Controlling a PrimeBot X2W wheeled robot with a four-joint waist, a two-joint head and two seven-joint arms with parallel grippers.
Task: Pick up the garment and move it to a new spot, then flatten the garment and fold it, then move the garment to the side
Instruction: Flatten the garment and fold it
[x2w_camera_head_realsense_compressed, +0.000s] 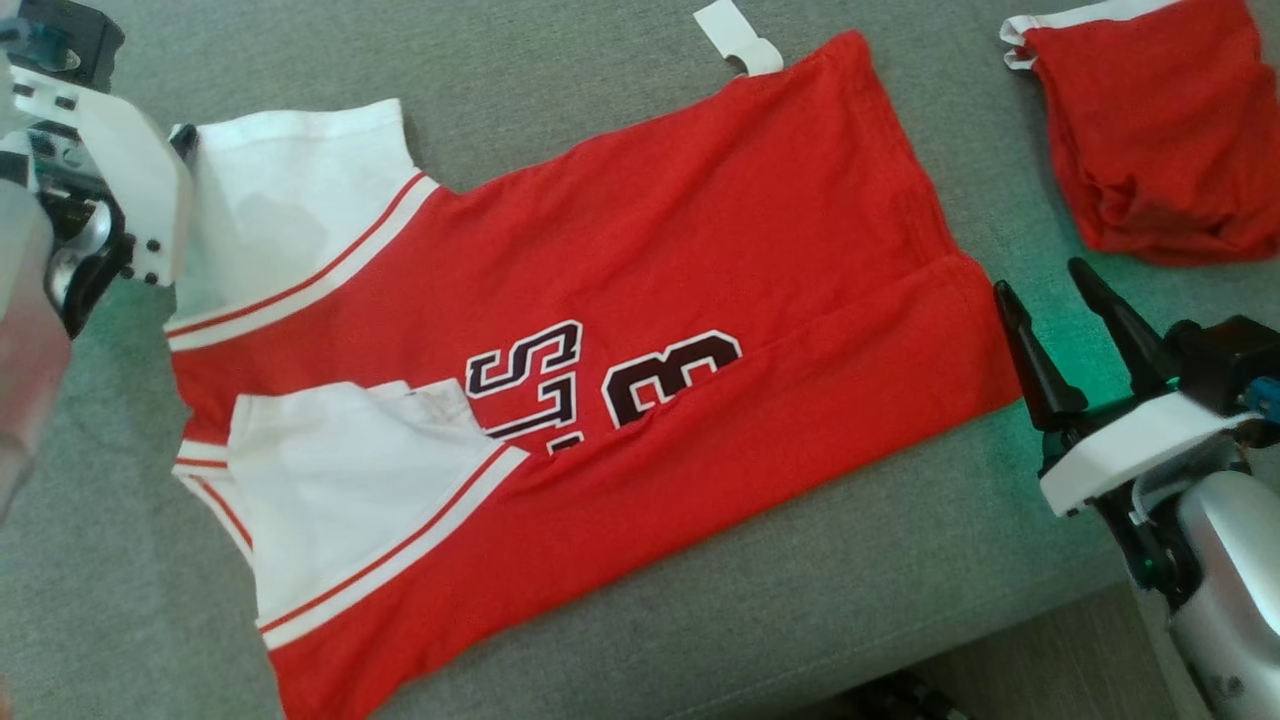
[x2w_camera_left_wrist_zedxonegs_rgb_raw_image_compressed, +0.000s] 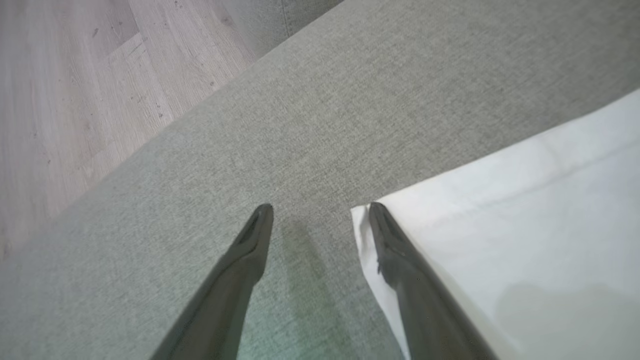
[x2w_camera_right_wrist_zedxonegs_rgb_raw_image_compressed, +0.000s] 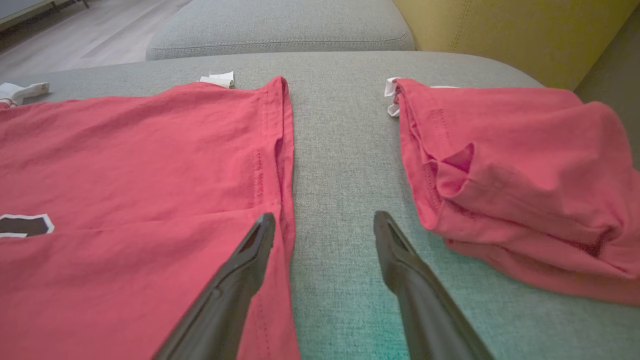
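Jersey (x2w_camera_head_realsense_compressed: 620, 330) lies spread mid-frame on the sofa (x2w_camera_head_realsense_compressed: 700, 600), left gripper (x2w_camera_left_wrist_zedxonegs_rgb_raw_image_compressed: 320, 210) gaping empty at its upper-left sleeve (x2w_camera_head_realsense_compressed: 290, 210), right gripper (x2w_camera_head_realsense_compressed: 1038, 275) gaping empty beside its right hem.

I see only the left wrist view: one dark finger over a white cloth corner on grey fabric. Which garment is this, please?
Observer: A red jersey; that corner is its far white sleeve.
Operator: Is it flat already?
Observer: Not fully: the near sleeve lies folded over the black lettering.
Operator: What is at the other end?
Observer: The right hand is open at the hem, beside a second red garment.
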